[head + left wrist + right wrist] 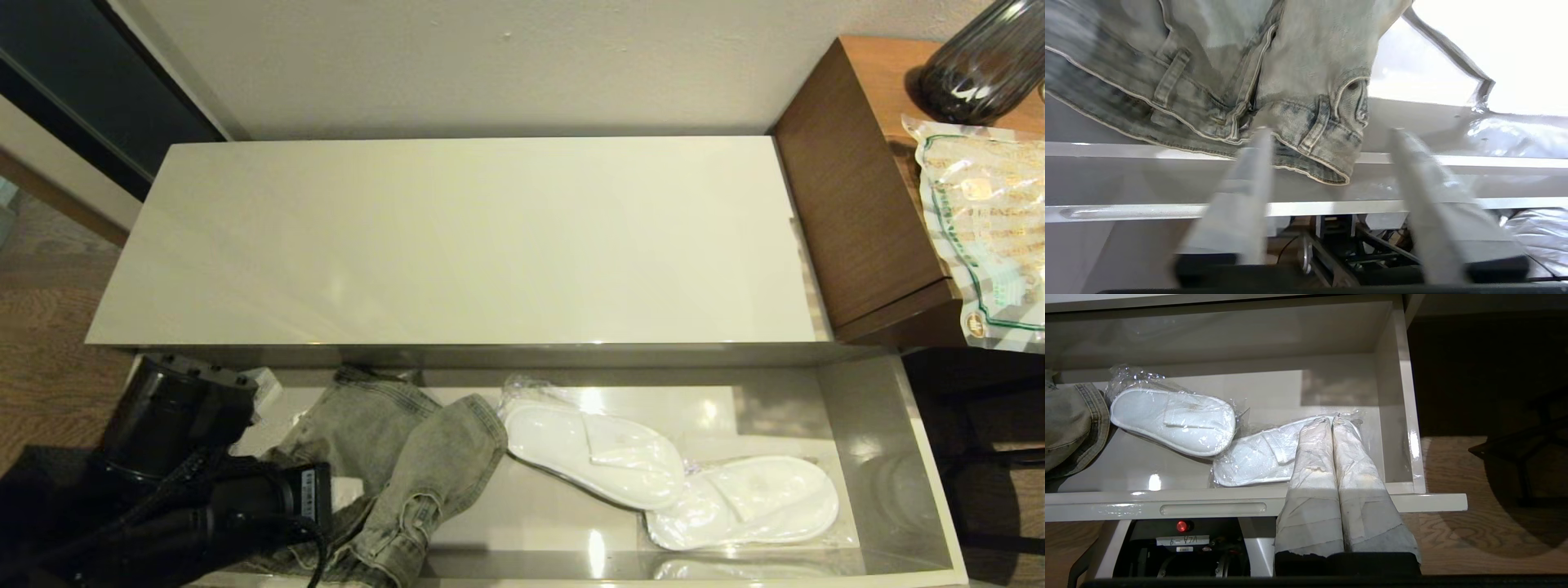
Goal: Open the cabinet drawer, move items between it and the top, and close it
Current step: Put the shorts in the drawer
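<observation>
The cabinet drawer (pixel 914 457) is pulled out below the bare glossy top (pixel 473 237). A crumpled grey-green denim garment (pixel 408 457) lies in its left part. Two plastic-wrapped white slippers (pixel 596 453) (pixel 751 502) lie to the right of it. My left gripper (pixel 1329 130) is open low over the garment. Its fingertips (pixel 1261 136) reach the garment's waistband (pixel 1310 134) without closing on it. The black left arm (pixel 188 490) covers the drawer's near left corner in the head view. My right gripper (pixel 1331 418) is shut and empty, held over the drawer's front edge (pixel 1212 496) near the right slipper (pixel 1253 457).
A brown wooden desk (pixel 849 188) stands against the cabinet's right end. On it are a green-printed crinkly bag (pixel 988 229) and a dark ribbed vase (pixel 988 61). A wall runs behind the cabinet. Wood floor (pixel 49 327) shows at the left.
</observation>
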`<state>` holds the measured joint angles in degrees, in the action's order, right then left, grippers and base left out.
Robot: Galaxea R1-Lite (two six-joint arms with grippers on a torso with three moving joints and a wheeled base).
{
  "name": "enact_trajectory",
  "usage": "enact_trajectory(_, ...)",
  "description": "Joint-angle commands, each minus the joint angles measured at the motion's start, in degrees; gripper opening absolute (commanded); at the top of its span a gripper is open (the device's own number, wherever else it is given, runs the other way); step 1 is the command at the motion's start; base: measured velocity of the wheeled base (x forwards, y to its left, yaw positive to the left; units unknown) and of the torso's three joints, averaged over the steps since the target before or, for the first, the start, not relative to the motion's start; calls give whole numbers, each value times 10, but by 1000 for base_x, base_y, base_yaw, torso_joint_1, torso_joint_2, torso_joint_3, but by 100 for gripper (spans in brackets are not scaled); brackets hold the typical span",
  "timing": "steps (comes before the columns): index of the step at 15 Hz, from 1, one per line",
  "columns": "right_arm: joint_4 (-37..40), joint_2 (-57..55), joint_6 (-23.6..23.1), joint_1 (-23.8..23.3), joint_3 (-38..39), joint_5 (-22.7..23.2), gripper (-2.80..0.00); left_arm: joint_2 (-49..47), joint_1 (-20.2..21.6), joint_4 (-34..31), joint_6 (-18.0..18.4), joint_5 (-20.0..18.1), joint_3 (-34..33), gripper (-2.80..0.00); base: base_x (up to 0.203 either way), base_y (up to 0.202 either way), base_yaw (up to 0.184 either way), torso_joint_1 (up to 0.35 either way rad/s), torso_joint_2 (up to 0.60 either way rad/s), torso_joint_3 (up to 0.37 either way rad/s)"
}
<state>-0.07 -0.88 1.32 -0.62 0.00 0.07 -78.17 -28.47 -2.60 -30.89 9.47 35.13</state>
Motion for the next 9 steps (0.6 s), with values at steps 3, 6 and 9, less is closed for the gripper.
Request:
enact_trajectory(3,0,-1,0,0,1,0,-280,181,46,-237,30,23,110,-280,0,0,0,0,0,0)
enact_trajectory(6,0,-1,0,0,1,0,-280,267,97,-417,68,32,199,-280,0,0,0,0,0,0)
enact_trajectory(9,0,-1,0,0,1,0,-280,314,121,-469,102,14,222,-280,0,0,0,0,0,0)
